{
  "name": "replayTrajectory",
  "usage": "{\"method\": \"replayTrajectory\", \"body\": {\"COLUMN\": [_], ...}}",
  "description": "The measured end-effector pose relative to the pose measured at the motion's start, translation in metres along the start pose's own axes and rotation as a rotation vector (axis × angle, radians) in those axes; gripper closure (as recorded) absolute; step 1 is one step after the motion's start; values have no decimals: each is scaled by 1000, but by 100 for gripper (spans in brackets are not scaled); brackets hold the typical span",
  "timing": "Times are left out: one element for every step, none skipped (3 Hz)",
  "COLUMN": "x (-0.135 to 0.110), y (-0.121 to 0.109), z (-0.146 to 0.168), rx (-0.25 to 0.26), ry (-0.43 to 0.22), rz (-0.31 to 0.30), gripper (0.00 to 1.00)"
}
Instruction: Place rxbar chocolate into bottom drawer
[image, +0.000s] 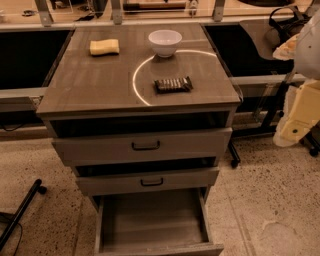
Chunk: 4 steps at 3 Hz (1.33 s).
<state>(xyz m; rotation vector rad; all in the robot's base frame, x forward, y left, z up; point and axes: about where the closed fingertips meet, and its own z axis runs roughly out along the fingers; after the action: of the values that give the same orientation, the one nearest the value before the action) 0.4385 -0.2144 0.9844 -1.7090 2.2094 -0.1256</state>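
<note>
The rxbar chocolate (172, 84), a dark wrapped bar with crimped ends, lies flat on the cabinet top (100, 85), right of the middle near the front edge. The bottom drawer (150, 220) is pulled out wide below; its bare wooden floor shows with nothing in it. Only pale parts of my arm (301, 107) and gripper show at the right edge, beside the cabinet and apart from the bar. My gripper itself is partly in view.
A yellow sponge (104, 47) and a white bowl (165, 42) sit at the back of the cabinet top. The two upper drawers (145, 145) with black handles stand slightly out. A chair base (20, 210) is on the floor at left, and furniture stands behind at right.
</note>
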Motion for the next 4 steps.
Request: {"method": "replayTrajectory", "body": {"x": [0, 3, 3, -8], "y": [0, -1, -1, -10], "z": [0, 5, 5, 10], "rx": [0, -9, -9, -17], "ry": [0, -20, -20, -53], "rz": [0, 9, 9, -24], "gripper": [0, 0, 0, 0]}}
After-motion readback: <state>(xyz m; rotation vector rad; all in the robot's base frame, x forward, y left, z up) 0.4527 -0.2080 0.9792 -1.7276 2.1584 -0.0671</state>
